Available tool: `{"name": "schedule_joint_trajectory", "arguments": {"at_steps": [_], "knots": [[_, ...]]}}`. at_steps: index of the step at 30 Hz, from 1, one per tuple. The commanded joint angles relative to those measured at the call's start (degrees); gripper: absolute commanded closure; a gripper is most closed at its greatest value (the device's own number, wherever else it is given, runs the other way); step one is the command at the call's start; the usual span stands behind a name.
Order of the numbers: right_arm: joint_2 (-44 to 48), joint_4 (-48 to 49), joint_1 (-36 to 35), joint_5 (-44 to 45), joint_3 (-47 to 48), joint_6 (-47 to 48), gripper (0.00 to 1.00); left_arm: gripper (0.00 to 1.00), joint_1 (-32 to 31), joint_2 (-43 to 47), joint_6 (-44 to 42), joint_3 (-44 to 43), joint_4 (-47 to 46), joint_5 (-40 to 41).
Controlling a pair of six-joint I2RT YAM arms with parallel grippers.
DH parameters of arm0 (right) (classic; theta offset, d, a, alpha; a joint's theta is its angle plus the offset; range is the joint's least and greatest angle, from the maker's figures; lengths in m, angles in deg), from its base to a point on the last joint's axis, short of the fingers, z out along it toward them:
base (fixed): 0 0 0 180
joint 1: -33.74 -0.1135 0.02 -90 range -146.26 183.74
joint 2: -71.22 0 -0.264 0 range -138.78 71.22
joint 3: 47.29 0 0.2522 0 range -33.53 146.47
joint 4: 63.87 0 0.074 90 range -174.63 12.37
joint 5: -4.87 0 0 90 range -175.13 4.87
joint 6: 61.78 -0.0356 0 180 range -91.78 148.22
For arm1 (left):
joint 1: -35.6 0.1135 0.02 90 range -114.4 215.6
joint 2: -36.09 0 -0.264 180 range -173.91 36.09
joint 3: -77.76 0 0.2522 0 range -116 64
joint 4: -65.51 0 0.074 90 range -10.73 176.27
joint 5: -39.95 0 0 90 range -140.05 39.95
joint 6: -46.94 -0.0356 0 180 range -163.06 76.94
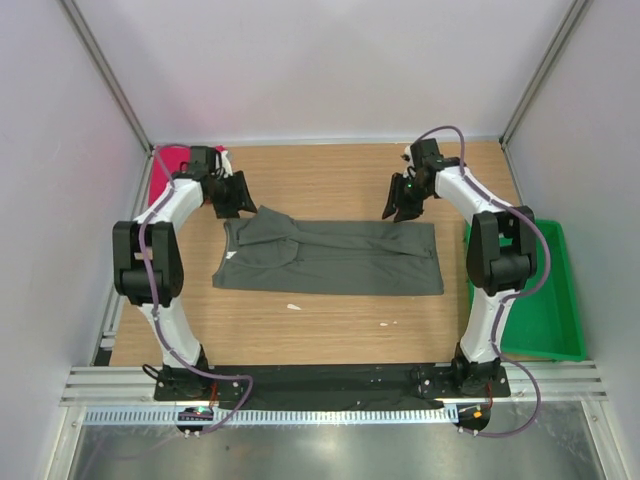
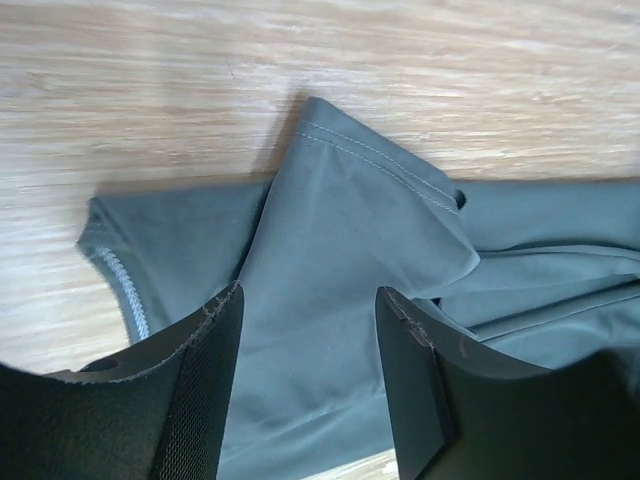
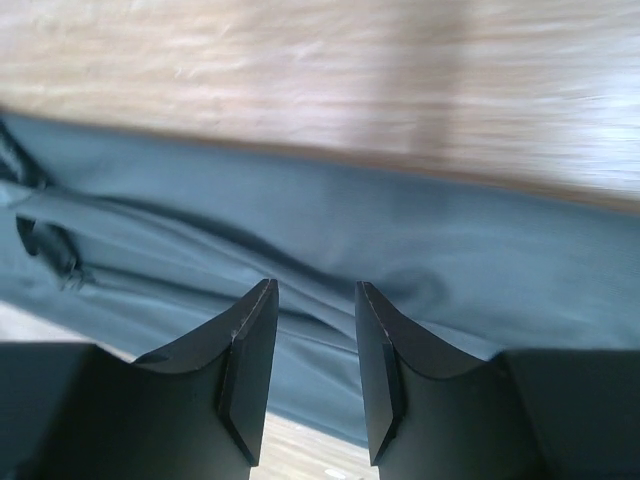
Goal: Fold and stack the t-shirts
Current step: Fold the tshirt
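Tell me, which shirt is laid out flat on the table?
The grey-olive t-shirt, spread flat at the centre; the pinkish-red t-shirt sits folded in the far left corner.

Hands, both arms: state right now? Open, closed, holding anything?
Left hand: open, holding nothing, over the dark grey-olive t-shirt.
Right hand: open, holding nothing, over the same t-shirt.
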Motion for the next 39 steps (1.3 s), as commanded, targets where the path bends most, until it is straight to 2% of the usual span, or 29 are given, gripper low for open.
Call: {"name": "schedule_joint_trajectory", "arguments": {"at_steps": [1,4,7,14,18,24,27,28,31,34,39], "knots": [[-1.5,1.2,-1.9,-6.7,2.4,-1.3,0.58,0.43,-0.2,-3.0,-2.1,-4.4,1.2,-3.8],[-3.2,5.9,-4.3,-14.5,2.0,-4.0,0.58,0.41,-0.3,-5.6,-3.7,-7.6,1.3,-5.1],[-5.1,14.6,-6.9,-18.4,2.0,-9.4,0.57,0.39,-0.4,-9.2,-4.7,-10.4,-0.7,-6.0],[-13.5,18.1,-10.9,-20.5,11.7,-14.7,0.57,0.39,-0.6,-14.7,-5.1,-14.7,-2.5,-8.1],[-14.2,19.7,-11.1,-21.0,13.5,-17.1,0.57,0.41,-1.4,-17.7,-5.1,-16.1,-2.8,-7.7],[-12.9,17.5,-10.8,-20.0,11.1,-14.3,0.57,0.53,-2.6,-19.8,-5.5,-17.5,-2.1,-6.2],[-11.4,17.5,-10.7,-19.4,8.4,-13.4,0.58,0.64,-2.5,-20.4,-5.6,-17.6,-1.7,-6.7],[-11.2,16.9,-10.6,-19.1,7.8,-12.8,0.59,0.75,-2.6,-20.5,-5.6,-17.7,-1.7,-7.2],[-10.7,15.9,-10.3,-18.8,7.3,-12.3,0.59,1.0,-2.5,-20.5,-5.9,-19.0,-0.3,-7.3],[-10.1,14.7,-10.2,-18.2,7.0,-12.1,0.59,1.0,-2.6,-17.0,-5.6,-17.9,0.3,-7.3],[-8.6,14.0,-10.2,-17.9,6.0,-12.2,0.6,1.0,-2.5,-6.0,-3.8,-12.5,2.0,-5.2]]}}
